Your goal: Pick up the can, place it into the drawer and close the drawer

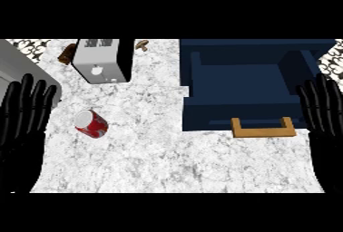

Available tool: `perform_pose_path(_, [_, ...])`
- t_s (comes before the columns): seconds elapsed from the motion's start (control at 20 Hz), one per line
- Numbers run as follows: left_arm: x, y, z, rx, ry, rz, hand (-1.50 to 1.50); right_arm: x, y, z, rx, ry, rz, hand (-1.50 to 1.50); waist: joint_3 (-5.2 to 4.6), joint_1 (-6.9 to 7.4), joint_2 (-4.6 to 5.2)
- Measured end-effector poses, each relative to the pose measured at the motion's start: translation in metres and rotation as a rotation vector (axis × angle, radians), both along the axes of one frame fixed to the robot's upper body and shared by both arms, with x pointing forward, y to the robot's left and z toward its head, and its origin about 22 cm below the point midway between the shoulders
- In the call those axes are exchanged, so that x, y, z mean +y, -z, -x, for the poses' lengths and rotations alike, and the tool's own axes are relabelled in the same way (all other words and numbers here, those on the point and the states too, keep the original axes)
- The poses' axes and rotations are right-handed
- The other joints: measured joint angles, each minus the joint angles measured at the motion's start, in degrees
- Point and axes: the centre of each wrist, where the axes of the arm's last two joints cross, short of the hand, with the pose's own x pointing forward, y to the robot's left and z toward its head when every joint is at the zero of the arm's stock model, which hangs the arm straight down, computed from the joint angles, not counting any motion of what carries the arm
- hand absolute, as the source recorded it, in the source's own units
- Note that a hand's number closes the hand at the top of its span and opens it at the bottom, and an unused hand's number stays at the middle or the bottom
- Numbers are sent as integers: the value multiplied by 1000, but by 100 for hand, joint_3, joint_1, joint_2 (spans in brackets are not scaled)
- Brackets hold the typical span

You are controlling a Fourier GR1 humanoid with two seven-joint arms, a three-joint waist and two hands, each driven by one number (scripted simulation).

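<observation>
Both hands are just parked at the edges, fingers straight up and holding nothing: left hand (26, 113) by the desk's left side, right hand (325, 113) beside the open navy drawer (241, 81). The red soda can (91, 123) stands upright on the marble desk (167, 154) near the left hand, so that one's probably the picker. Drawer's wooden handle (263, 127) faces us, ready for a push shut later.

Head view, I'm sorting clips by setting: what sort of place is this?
Most likely a kitchen: a speckled stone counter carries a toaster and a red can standing upright, and a dark blue drawer with a wooden handle stands open.
</observation>
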Motion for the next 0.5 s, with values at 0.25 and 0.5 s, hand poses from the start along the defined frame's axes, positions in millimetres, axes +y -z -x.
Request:
perform_pose_path(0.25, [9,2,-16,-25,96,-9,-150,2,-8,0,-37,16,3,-150,-3,68,-32])
perform_pose_path(0.5, [16,16,-25,198,79,-61,-150,-8,9,-2,129,85,-12,-150,1,70,-25])
